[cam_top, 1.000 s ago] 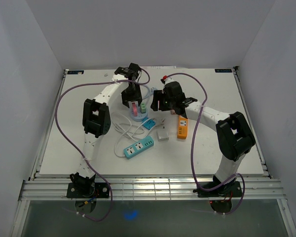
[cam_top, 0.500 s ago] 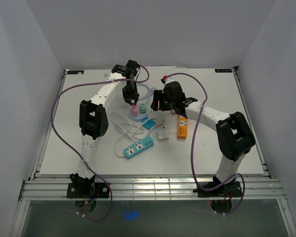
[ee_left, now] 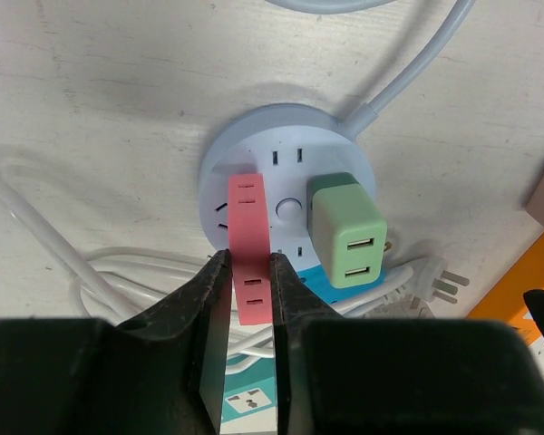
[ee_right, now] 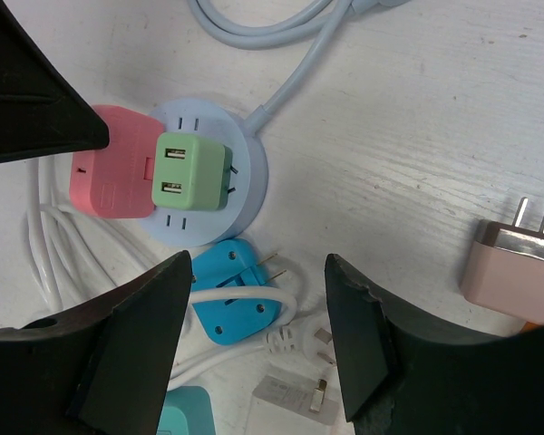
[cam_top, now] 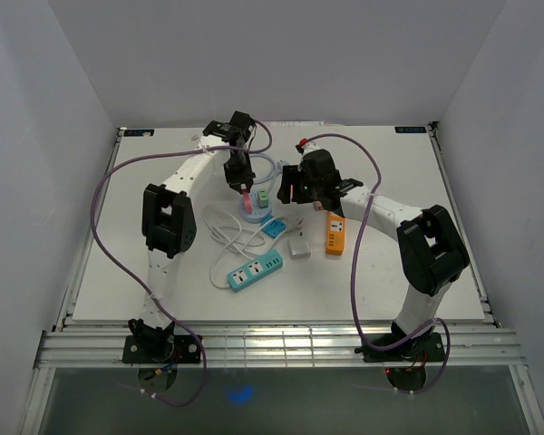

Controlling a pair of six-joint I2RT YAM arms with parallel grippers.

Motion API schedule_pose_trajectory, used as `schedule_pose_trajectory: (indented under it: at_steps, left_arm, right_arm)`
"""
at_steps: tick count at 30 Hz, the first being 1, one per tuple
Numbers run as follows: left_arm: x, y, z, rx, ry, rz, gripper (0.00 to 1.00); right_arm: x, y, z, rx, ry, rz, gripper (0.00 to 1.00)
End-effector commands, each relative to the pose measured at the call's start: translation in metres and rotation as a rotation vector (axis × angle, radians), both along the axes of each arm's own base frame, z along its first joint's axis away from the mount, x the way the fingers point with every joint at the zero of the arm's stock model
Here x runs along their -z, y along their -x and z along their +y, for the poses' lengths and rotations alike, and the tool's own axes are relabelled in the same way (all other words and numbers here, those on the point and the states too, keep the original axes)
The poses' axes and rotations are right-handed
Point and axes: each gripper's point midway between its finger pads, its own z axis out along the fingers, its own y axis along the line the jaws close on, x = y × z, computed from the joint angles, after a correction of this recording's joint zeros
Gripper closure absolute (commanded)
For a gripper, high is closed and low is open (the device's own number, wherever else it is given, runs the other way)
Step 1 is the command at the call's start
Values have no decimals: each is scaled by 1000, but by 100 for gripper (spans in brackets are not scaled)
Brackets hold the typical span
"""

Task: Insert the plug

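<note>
My left gripper (ee_left: 250,272) is shut on a pink plug (ee_left: 248,237) and holds it upright on the left part of a round pale-blue socket hub (ee_left: 254,145). I cannot tell how deep its prongs sit. A green USB plug (ee_left: 346,231) stands in the hub beside it. In the right wrist view the pink plug (ee_right: 113,163) and the green plug (ee_right: 190,172) sit side by side on the hub (ee_right: 249,168). My right gripper (ee_right: 258,272) is open and empty, hovering just right of the hub (cam_top: 257,215) in the top view.
A blue plug (ee_right: 236,299) under a white cable lies below the hub. A white adapter (cam_top: 298,246), a teal power strip (cam_top: 256,270) and an orange power strip (cam_top: 335,233) lie nearer. A pinkish adapter (ee_right: 517,263) with two prongs lies to the right.
My left arm's elbow has swung a little to the left while the gripper stays on the pink plug at the hub. The right arm has not moved.
</note>
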Motion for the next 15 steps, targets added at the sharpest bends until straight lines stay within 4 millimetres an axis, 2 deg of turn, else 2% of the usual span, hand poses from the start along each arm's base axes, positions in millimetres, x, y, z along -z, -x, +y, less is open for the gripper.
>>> schedule_pose_trajectory:
  at_steps: [1, 7, 11, 12, 14, 15]
  left_arm:
    - [4, 18, 3, 7, -15, 47, 87]
    - [13, 28, 2, 8, -36, 66, 87]
    - [0, 19, 1, 13, -36, 23, 69]
    - [-11, 10, -3, 20, -19, -11, 57]
    - [-22, 1, -5, 29, -3, -40, 46]
    - [-17, -4, -6, 42, -6, -31, 37]
  right_arm:
    - [-6, -5, 2, 0, -19, -34, 34]
    - [-6, -6, 1, 3, -19, -36, 34]
    - [-7, -6, 2, 2, -20, -37, 34]
    - [-7, -5, 2, 2, -20, -37, 34]
    - [-6, -6, 1, 2, -20, -35, 34]
    - [-6, -6, 2, 0, -20, -35, 34]
